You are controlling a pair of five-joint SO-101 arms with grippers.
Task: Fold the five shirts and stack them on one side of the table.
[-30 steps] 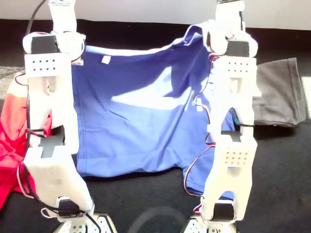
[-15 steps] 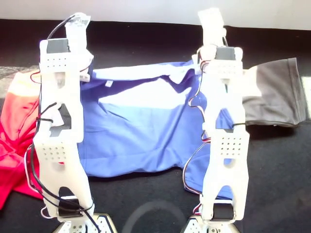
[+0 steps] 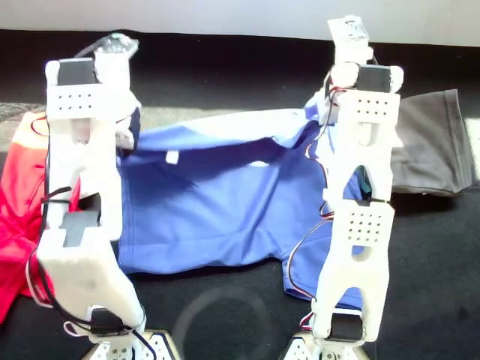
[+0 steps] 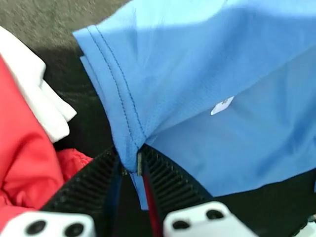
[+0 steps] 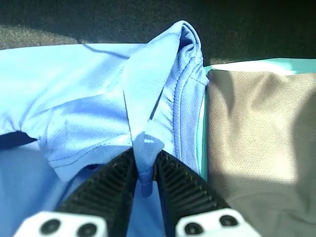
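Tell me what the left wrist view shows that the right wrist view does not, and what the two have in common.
Left wrist view's extras: the red shirt, a white cloth beside it, and a small white label on the blue fabric.
Right wrist view's extras: the grey shirt, with a teal strip along its edge.
Shared: the blue shirt on the dark table. The left gripper is shut on a stitched hem of it, and the right gripper is shut on a bunched fold of it.
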